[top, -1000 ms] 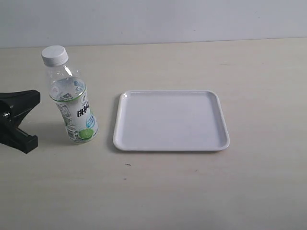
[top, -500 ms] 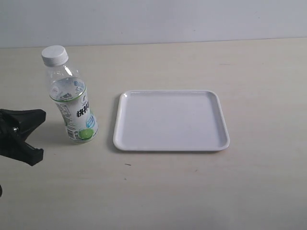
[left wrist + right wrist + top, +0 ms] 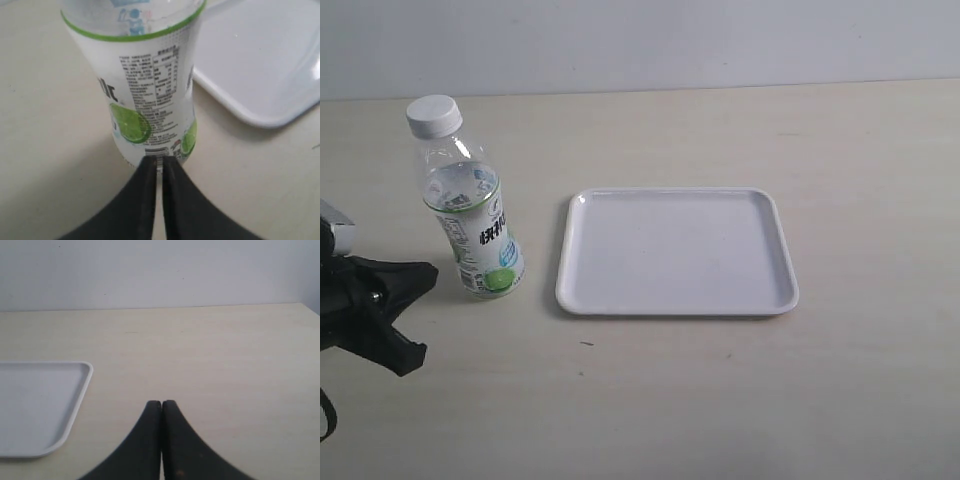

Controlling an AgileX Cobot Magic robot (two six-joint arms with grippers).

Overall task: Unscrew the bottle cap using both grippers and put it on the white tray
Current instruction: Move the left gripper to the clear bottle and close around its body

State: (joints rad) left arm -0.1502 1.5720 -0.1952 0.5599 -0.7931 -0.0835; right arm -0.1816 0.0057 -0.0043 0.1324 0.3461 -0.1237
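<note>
Exterior view: a small clear plastic bottle [image 3: 472,215] with a white-and-green label stands upright on the beige table [image 3: 860,390]. It is left of the flat glossy white rectangular tray [image 3: 677,250] and not touching it. Its ribbed round white screw cap [image 3: 433,115] is on.

Left wrist view: the left gripper [image 3: 160,162], jaws all but together and empty, points at the bottle's base.

Right wrist view: the right gripper [image 3: 161,405], closed on nothing, hangs near the tray's corner.

The bottle is probably light, thin-walled and slippery: clamp the labelled body, then twist the ribbed cap.
</note>
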